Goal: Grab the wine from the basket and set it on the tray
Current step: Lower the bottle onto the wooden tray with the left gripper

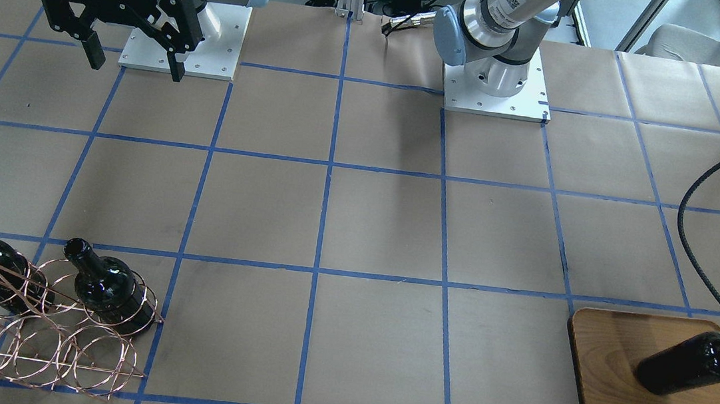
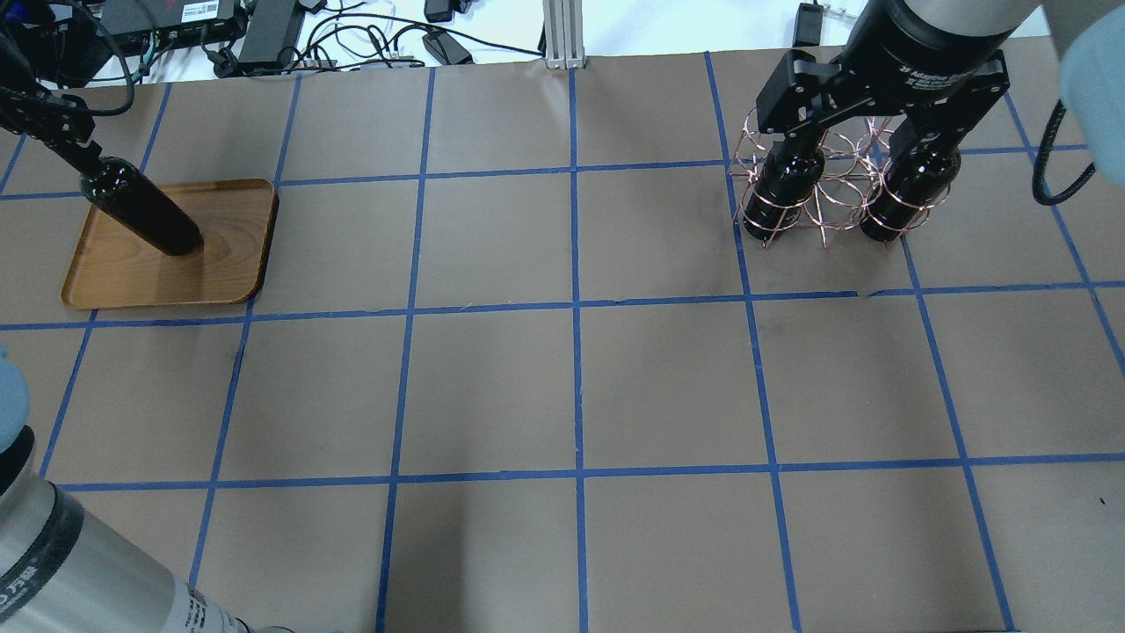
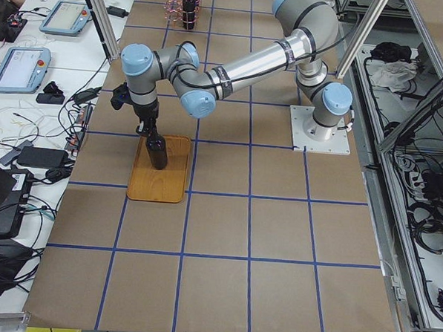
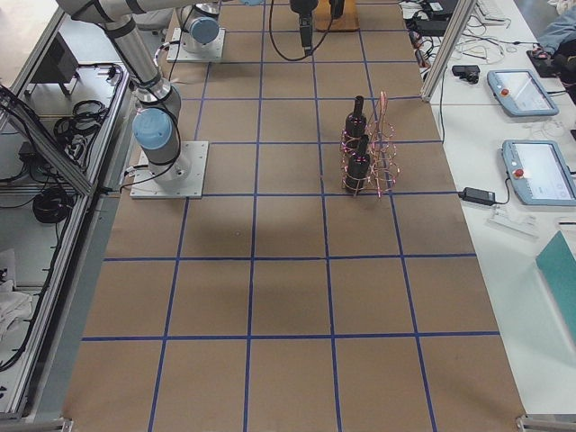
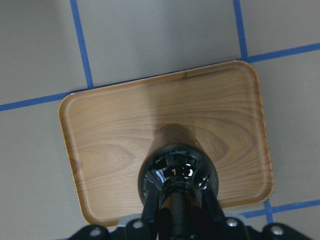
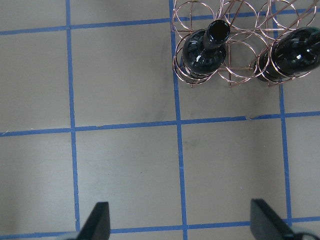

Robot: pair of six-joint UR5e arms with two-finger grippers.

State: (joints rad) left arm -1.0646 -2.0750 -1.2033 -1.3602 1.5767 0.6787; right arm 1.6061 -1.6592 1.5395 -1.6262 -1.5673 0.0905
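On the counter's near edge, a bottle (image 1: pixel 691 364) is standing upright on the tray (image 1: pixel 606 402), the left fingers (image 5: pixel 150 207) pinching its neck. Along the same edge, two more bottles (image 1: pixel 106 289) are standing in the basket (image 1: pixel 37 349). Farther back, the right fingers (image 1: pixel 91 53) are hanging spread wide and empty. The glass looks heavy, slick and breakable; a firm hold high on the neck, with the bottle kept upright, seems safest.
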